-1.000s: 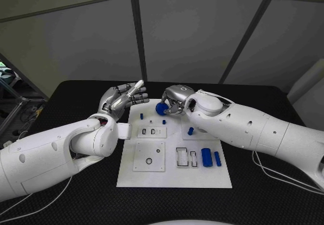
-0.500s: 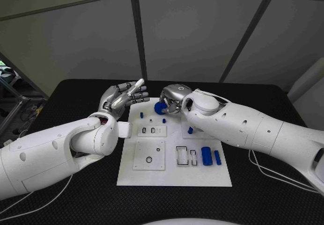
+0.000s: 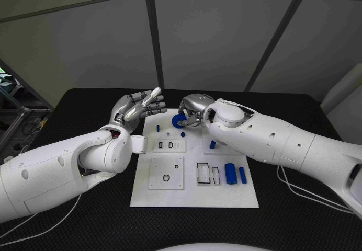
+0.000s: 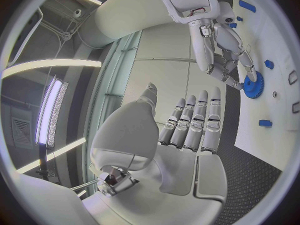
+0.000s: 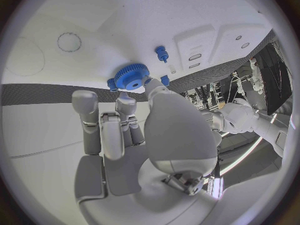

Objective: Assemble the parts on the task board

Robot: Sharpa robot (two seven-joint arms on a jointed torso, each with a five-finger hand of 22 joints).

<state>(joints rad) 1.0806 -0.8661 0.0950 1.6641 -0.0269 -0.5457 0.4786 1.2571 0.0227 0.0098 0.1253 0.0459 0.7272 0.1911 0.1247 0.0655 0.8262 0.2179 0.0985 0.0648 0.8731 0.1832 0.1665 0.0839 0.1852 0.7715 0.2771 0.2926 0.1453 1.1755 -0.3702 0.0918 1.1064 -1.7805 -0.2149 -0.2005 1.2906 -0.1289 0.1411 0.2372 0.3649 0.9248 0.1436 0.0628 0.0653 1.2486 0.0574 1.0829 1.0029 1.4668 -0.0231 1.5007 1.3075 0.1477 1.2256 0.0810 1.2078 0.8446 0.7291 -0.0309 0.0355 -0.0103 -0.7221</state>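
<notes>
The white task board (image 3: 194, 194) lies mid-table. My right hand (image 3: 195, 110) is over its far edge and pinches a blue gear (image 3: 179, 122) at its fingertips, low over the board. The right wrist view shows the gear (image 5: 130, 77) between thumb and fingers of that hand (image 5: 134, 130), against the board (image 5: 56, 20). My left hand (image 3: 138, 109) is raised beside the board's far left corner, fingers apart, holding nothing. From the left wrist I see that hand (image 4: 187, 130), the right hand (image 4: 222, 50) and the gear (image 4: 254, 85).
Small blue pegs (image 3: 158, 127) (image 3: 182, 134) (image 3: 213, 145) stand on the board's far half. Two blue cylinders (image 3: 230, 172) (image 3: 242, 175) lie at its right, beside rectangular slots (image 3: 203, 174). A plate with a ring-shaped recess (image 3: 167, 174) sits at its left. Black table (image 3: 302, 219) surrounds it.
The right arm has shifted slightly, and the gear in its fingers has edged a little to the left. The left hand has stayed where it was.
</notes>
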